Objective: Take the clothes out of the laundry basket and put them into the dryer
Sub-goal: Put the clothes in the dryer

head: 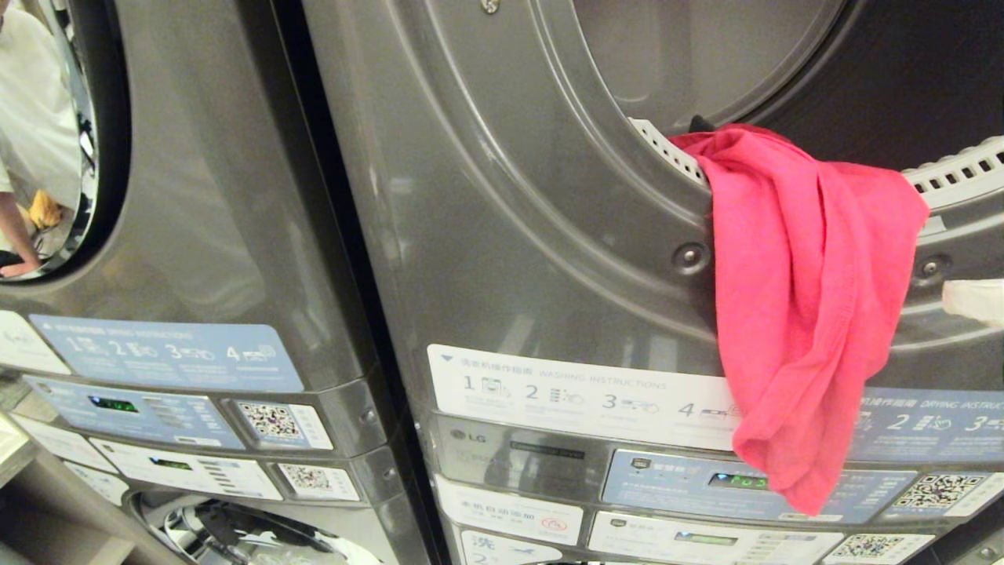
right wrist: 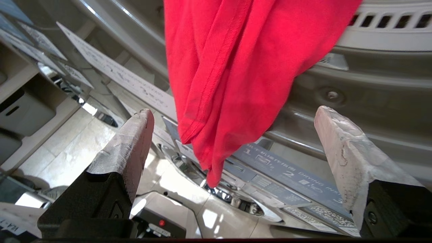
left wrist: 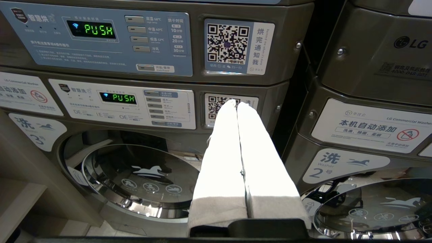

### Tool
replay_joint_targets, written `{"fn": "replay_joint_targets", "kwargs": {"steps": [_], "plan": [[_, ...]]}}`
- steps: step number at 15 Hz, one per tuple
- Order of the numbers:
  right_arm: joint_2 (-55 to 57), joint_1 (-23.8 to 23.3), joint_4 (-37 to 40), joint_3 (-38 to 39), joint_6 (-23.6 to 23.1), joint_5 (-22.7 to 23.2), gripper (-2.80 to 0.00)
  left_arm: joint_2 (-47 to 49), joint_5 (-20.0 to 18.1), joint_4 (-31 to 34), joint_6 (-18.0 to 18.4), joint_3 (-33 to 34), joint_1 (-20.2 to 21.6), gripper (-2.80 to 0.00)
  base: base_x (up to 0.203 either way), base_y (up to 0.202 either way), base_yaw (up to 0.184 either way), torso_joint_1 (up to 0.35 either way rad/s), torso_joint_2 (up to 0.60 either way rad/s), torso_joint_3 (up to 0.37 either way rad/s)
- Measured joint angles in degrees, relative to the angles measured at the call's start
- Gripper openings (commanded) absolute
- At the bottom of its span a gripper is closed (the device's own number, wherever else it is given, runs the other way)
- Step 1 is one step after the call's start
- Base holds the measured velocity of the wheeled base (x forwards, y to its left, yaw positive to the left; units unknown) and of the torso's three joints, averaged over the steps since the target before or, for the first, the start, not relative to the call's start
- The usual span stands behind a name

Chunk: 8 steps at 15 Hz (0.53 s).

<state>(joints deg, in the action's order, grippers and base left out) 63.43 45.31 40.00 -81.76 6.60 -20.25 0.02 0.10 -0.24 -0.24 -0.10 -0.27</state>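
A red cloth [head: 800,306] hangs over the grey dryer's [head: 549,235] drum rim, down across its labels. The right gripper [right wrist: 233,141] gapes wide and empty near it; the left gripper [left wrist: 238,111] is closed, empty, before the left machines' panels [left wrist: 98,40].

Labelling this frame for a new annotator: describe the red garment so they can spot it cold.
Start at the big grey dryer filling the right of the head view and find the lower rim of its round door opening. The red garment is draped over that rim, hanging down the front across the instruction labels. It is the only cloth and the only bright colour against grey metal and pale stickers.
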Motion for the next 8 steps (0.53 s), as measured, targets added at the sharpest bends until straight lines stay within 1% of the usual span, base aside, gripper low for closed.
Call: {"fn": "replay_joint_targets", "kwargs": {"steps": [3,4,6,8], "plan": [[0.02,-0.26,-0.06,1.49,1.65,0.40,0.00,0.00,0.00,0.00,0.00,0.00,0.00,-2.80,0.000,0.000,0.000,0.000,0.00,0.000],[0.05,-0.81,-0.04,2.33,2.26,1.35,0.00,0.00,-0.01,0.00,0.00,0.00,0.00,-2.80,0.000,0.000,0.000,0.000,0.00,0.000],[0.07,-3.20,-0.06,4.19,2.64,4.88,0.00,0.00,-0.02,0.02,0.02,0.00,0.00,-2.80,0.000,0.000,0.000,0.000,0.00,0.000],[0.16,-7.17,-0.12,5.67,2.82,8.47,0.00,0.00,0.01,0.00,0.01,0.00,0.00,-2.80,0.000,0.000,0.000,0.000,0.00,0.000]]}}
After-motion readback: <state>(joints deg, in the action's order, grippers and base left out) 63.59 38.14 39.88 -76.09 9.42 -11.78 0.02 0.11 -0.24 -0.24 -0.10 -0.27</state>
